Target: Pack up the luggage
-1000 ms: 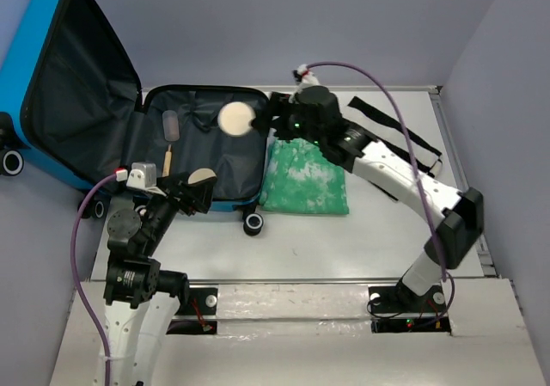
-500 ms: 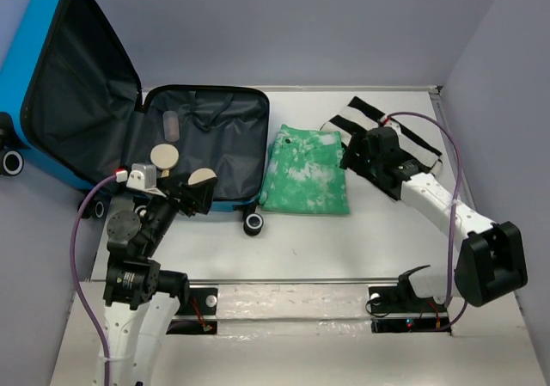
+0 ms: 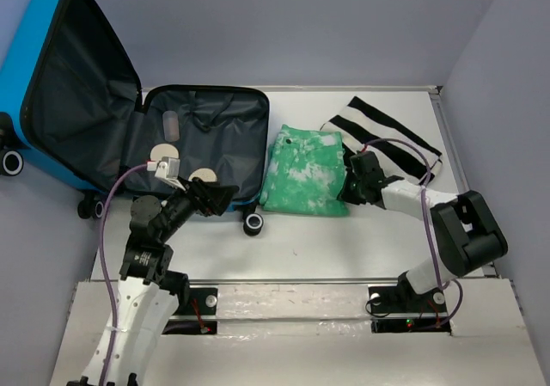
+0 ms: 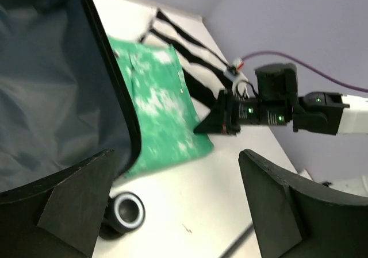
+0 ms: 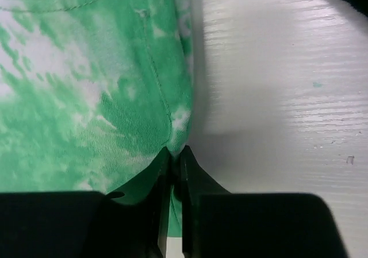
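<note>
Overhead, the luggage (image 3: 202, 145) lies open on the desk (image 3: 344, 248). Its blue lid is propped up on the left and the black-lined base lies flat. A few small pale items sit inside the base; too small to identify.

A folded green tie-dye garment (image 3: 305, 171) sits just right of the luggage, close to its side wall. A black-and-white striped cloth (image 3: 391, 132) lies further right of the luggage, beyond the garment. One luggage wheel (image 3: 253, 223) shows at the near right corner.

The right end effector (image 3: 348, 184) sits low at the garment edge farthest from the luggage. Its fingers are not readable from above. The right wrist view settles it: fingers drawn almost together, pinching the garment's folded hem, with bare desk beside it.

The left end effector (image 3: 215, 199) hangs over the near rim of the luggage. The left wrist view shows what the top view hides: fingers (image 4: 75, 195) spread wide and holding nothing. Between them appear the luggage rim, the wheel, the garment and the other arm at the garment's far edge.
</note>
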